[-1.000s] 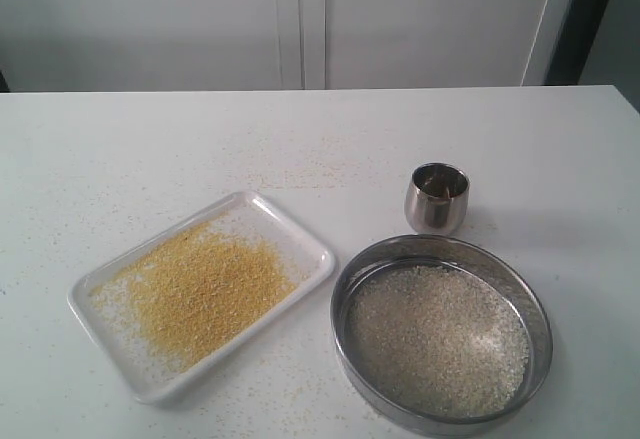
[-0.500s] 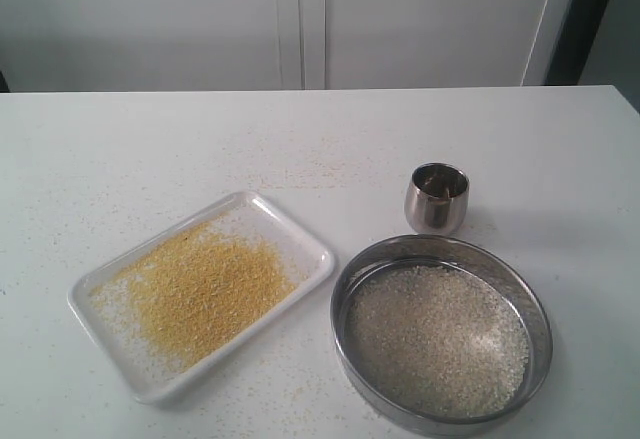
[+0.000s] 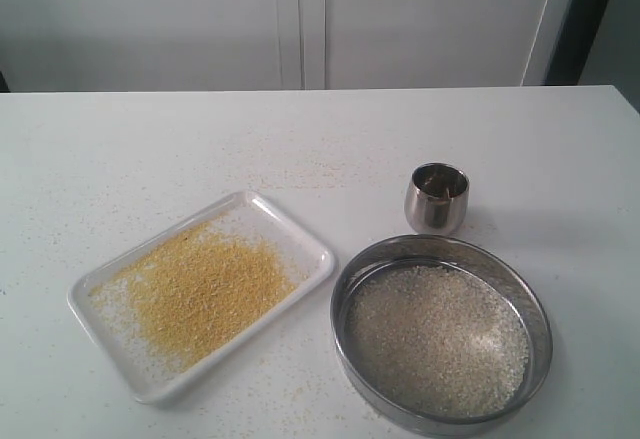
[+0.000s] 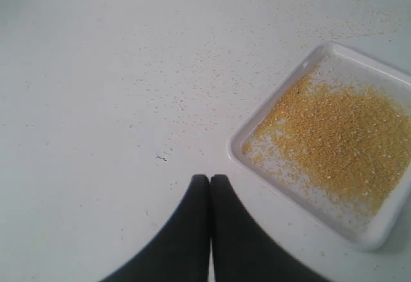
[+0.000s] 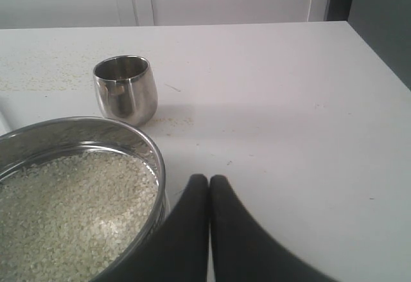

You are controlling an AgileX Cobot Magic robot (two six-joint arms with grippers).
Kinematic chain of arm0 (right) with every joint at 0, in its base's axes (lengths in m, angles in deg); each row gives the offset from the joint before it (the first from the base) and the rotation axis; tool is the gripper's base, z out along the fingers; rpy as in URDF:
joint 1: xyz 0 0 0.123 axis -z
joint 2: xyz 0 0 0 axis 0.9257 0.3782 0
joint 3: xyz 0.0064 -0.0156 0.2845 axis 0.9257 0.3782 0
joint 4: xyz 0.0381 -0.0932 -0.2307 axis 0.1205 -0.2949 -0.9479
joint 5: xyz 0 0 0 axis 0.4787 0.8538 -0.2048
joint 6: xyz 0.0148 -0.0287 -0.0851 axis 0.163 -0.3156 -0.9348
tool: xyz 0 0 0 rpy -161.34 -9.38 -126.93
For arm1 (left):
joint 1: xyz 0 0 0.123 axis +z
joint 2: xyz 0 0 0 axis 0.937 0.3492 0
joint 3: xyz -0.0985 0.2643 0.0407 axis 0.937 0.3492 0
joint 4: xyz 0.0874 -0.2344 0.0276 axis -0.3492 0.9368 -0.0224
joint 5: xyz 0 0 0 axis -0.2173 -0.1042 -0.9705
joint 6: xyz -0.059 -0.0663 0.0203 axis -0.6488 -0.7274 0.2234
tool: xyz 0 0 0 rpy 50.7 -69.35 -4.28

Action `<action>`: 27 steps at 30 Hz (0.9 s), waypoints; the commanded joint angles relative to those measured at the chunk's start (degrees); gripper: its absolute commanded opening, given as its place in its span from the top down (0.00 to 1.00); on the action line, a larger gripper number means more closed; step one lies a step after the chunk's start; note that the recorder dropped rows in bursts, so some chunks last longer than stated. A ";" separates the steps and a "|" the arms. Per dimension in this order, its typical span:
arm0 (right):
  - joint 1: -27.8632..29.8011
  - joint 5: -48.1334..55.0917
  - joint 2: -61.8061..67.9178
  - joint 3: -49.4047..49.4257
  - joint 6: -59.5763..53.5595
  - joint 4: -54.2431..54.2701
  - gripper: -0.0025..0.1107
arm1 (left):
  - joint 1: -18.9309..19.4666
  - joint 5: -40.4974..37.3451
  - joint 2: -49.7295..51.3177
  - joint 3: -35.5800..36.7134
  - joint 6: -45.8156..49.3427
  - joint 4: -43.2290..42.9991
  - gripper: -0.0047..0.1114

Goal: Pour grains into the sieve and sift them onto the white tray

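Observation:
The white tray [image 3: 303, 236] lies at the front left of the table with a spread of fine yellow grains [image 3: 205, 294] on it. To its right stands the round steel sieve [image 3: 540, 309], holding whitish rice-like grains [image 3: 435, 339]. In the left wrist view my left gripper [image 4: 210, 178] is shut and empty, over bare table beside the tray [image 4: 270, 118]. In the right wrist view my right gripper [image 5: 210, 178] is shut and empty, just beside the sieve [image 5: 154, 150]. Neither gripper shows in the exterior view.
A small rounded steel cup [image 3: 437, 198] stands upright behind the sieve, also in the right wrist view as the cup [image 5: 126, 89]. Loose grains are scattered over the white table [image 3: 120, 149]. The table's right edge [image 5: 376, 54] lies past the cup.

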 commanded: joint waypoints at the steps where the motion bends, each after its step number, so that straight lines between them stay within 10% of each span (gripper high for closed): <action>1: 0.33 -0.45 -0.25 0.29 -0.01 -0.12 0.98 | 0.20 6.87 -4.89 6.80 -0.16 0.09 0.96; 27: 0.33 -0.45 -0.25 0.29 -0.01 -0.12 0.98 | -2.84 19.75 -21.41 31.49 -0.37 0.31 0.96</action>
